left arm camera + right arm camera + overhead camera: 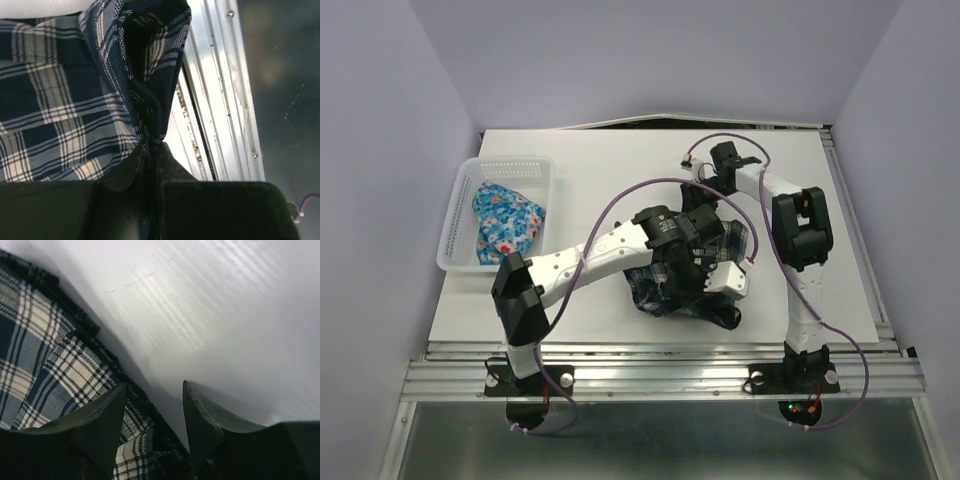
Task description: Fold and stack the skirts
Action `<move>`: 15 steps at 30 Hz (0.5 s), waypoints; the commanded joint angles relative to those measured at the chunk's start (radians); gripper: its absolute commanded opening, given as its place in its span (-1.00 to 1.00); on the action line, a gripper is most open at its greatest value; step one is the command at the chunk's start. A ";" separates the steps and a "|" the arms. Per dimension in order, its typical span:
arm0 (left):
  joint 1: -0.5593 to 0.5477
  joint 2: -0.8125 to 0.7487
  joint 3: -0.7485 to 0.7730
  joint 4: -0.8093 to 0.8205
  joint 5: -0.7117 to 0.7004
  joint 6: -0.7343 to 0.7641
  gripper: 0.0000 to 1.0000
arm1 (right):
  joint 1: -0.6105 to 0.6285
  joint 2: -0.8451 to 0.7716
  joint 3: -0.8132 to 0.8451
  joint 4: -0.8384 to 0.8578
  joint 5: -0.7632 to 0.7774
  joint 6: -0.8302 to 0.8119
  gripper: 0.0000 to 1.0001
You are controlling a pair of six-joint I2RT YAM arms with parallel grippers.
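The dark navy plaid skirt (665,290) lies bunched in the middle of the table, partly under both arms. My left gripper (152,150) is shut on a raised fold of it (145,75), near the table's front rails; from above, the left gripper (724,303) sits over the skirt's near right part. My right gripper (154,390) stands open low over the skirt's dark edge (95,332), which runs between its fingers, one finger (107,415) over cloth and the other over bare table. The blue floral skirt (507,224) lies crumpled in the basket.
A white lattice basket (461,210) stands at the table's left edge. Metal rails (220,100) run along the near edge, close to the left gripper. Purple cables loop over both arms. Bare white table (210,300) lies beyond the right gripper.
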 commanded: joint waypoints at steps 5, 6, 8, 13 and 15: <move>0.083 0.041 0.148 -0.061 -0.086 0.071 -1.00 | 0.032 -0.030 -0.118 -0.071 -0.091 -0.097 -0.12; 0.100 0.054 0.158 -0.046 -0.105 0.078 -1.00 | 0.041 -0.033 -0.119 -0.077 -0.102 -0.097 -0.16; 0.120 0.067 0.179 -0.025 -0.129 0.094 -1.00 | 0.050 -0.036 -0.120 -0.086 -0.107 -0.100 -0.22; 0.156 0.100 0.210 0.051 -0.204 0.109 -1.00 | 0.060 -0.045 -0.128 -0.086 -0.130 -0.091 -0.29; 0.164 0.101 0.201 0.103 -0.223 0.120 -1.00 | 0.060 -0.045 -0.126 -0.086 -0.140 -0.087 -0.32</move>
